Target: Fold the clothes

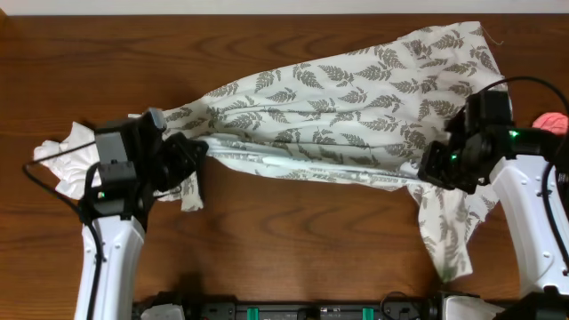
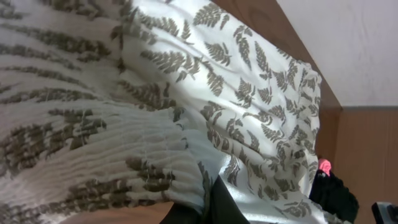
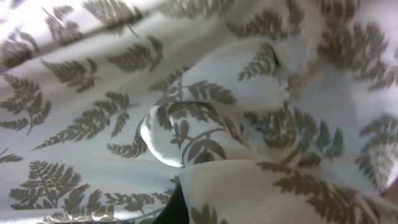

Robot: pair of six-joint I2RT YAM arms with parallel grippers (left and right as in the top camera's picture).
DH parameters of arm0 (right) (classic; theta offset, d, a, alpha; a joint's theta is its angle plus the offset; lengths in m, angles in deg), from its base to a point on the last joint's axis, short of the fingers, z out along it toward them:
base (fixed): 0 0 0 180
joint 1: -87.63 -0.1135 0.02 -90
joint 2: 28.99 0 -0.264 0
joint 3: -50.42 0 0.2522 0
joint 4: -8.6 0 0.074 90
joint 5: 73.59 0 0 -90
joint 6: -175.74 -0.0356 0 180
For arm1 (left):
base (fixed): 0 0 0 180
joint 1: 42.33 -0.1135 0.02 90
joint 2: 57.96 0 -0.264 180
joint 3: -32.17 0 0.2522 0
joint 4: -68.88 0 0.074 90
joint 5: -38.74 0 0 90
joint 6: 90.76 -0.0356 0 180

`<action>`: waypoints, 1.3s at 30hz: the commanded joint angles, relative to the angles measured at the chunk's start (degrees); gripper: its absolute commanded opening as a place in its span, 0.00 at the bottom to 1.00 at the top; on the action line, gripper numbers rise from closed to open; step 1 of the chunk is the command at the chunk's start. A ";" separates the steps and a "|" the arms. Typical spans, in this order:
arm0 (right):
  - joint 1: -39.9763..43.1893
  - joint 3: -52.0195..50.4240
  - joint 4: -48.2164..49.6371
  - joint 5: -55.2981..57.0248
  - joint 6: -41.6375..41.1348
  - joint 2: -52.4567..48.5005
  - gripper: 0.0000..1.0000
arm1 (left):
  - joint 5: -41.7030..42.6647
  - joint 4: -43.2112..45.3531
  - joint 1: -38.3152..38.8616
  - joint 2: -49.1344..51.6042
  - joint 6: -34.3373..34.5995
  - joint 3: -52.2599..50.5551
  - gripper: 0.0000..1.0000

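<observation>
A large cream-white garment printed with grey-green fern leaves [image 1: 356, 107] is stretched across the wooden table between both arms. My left gripper [image 1: 197, 151] is shut on its gathered left end, whose smocked band [image 2: 124, 155] fills the left wrist view. At the right, my right gripper [image 1: 427, 173] is shut on the same fern garment, and the cloth [image 3: 205, 118] wraps over its fingers. A loose flap [image 1: 449, 240] hangs down toward the front edge. A plain white garment [image 1: 71, 156] lies crumpled behind the left arm.
A small pink object [image 1: 551, 123] sits at the far right edge of the table, beside the right arm. Bare wood table [image 1: 302, 240] shows in front of the stretched garment. A pale wall [image 2: 348, 43] stands beyond the table.
</observation>
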 commanded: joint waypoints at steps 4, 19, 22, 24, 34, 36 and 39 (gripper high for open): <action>2.56 5.31 2.54 4.09 7.37 -5.07 0.01 | -3.58 0.26 -0.85 7.23 -3.52 6.93 0.06; 5.99 24.92 1.79 12.46 10.25 -23.12 0.01 | -10.23 0.02 -0.90 15.74 -6.12 13.40 0.05; 6.88 25.83 3.30 12.90 10.25 -24.65 0.01 | -11.08 1.27 -0.90 15.85 -6.51 13.97 0.06; 7.04 25.88 4.96 12.85 11.23 -24.94 0.01 | -11.10 2.51 -0.90 16.04 -6.51 13.97 0.06; 6.80 25.88 18.25 9.55 14.56 -25.29 0.01 | -11.93 11.30 0.48 22.71 -6.03 13.97 0.06; 6.64 25.88 19.34 8.11 14.56 -25.92 0.01 | -11.93 12.61 1.46 24.70 -6.03 13.97 0.06; 6.19 25.88 19.43 7.98 14.56 -27.58 0.01 | -11.37 11.87 3.54 26.60 -6.14 13.97 0.06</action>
